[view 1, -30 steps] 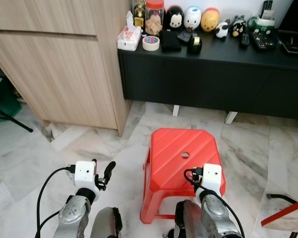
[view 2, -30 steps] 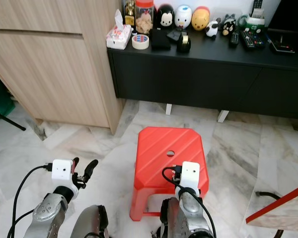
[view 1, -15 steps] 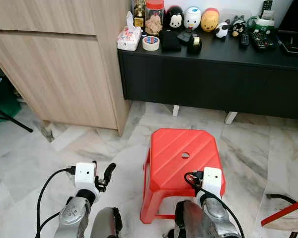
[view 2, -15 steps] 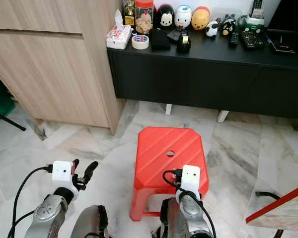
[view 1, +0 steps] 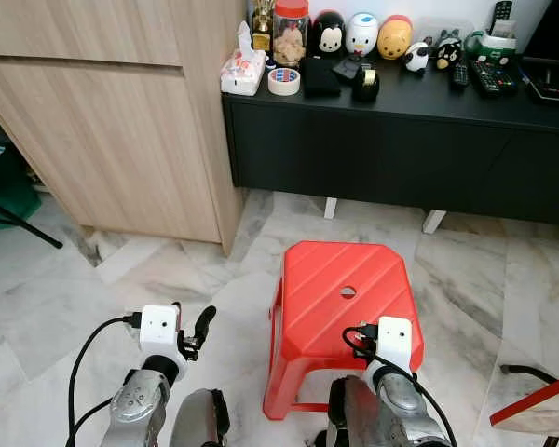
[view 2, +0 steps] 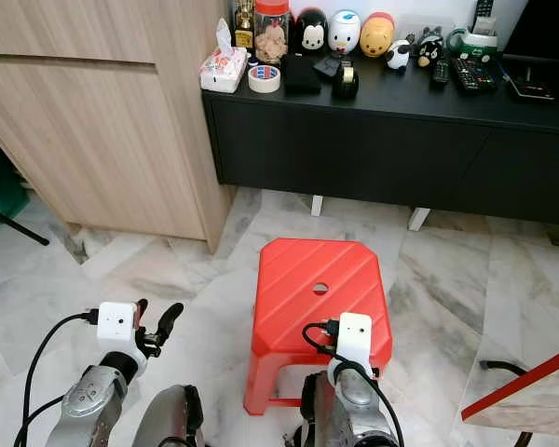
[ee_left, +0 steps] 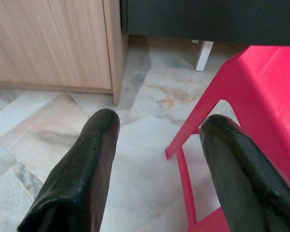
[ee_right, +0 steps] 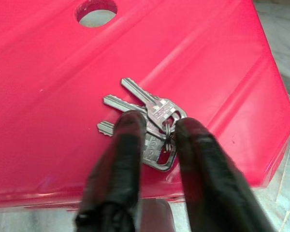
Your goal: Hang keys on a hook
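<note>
A bunch of silver keys on a ring lies on the top of a red plastic stool, near its front right corner. My right gripper is down on the stool with its two black fingers closed in tight on either side of the key ring. In the eye views, the right wrist's white camera box hangs over the stool's front edge and hides the keys. My left gripper is held low over the floor to the left of the stool, open and empty.
A long black cabinet stands behind the stool, topped with toys, a tape roll and remotes. A tall wooden cabinet is at the left. A red-edged board juts in at the lower right. Marble floor surrounds the stool.
My right wrist has sunk lower over the front of the stool. The left arm has stayed where it was.
</note>
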{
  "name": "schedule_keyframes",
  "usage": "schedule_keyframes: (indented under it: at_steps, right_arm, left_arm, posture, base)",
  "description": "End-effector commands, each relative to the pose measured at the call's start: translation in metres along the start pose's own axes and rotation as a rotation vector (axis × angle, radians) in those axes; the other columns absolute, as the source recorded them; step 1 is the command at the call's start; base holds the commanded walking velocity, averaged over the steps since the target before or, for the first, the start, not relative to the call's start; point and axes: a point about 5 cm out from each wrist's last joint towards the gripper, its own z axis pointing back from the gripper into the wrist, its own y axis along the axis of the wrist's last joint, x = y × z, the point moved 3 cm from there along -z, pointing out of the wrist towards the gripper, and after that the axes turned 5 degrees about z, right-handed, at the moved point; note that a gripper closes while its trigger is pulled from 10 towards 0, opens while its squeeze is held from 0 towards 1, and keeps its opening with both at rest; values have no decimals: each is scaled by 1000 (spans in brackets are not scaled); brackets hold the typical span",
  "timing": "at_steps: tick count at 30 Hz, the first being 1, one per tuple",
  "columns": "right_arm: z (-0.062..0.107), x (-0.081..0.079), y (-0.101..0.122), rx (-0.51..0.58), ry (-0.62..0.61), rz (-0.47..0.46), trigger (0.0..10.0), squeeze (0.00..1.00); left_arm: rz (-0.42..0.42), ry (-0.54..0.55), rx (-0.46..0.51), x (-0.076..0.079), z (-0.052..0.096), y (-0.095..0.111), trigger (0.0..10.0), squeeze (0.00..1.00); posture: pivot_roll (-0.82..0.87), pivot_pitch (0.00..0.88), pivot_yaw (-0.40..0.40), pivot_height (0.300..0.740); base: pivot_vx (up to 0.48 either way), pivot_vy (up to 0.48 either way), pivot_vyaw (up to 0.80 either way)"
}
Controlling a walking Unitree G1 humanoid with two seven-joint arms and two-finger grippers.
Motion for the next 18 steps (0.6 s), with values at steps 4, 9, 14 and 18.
schedule_keyframes:
  at_steps: [4, 9, 14, 18]
  right_arm:
    - [0, 1, -4, -22, -7, 1, 0, 0]
    - [0, 2, -3, -18, -6, -2, 0, 0]
    - [0, 0, 1, 13, 2, -22, 0, 0]
    - [0, -2, 16, 99, 17, -21, 0, 0]
  left_arm:
    - [-16, 0, -10, -2, 2, -3, 10000, 0]
    - [-17, 2, -11, -2, 2, -3, 10000, 0]
    - [-19, 3, -13, -2, 2, -4, 10000, 0]
    - [-19, 3, -14, -2, 0, -4, 10000, 0]
  posture:
    - [70, 140, -33, 582]
    - [70, 139, -33, 582]
    - [70, 138, -32, 582]
    - [71, 128, -34, 582]
  base:
    - [0, 0, 0]
    - [0, 0, 0]
    - [0, 0, 0]
    - [0, 0, 0]
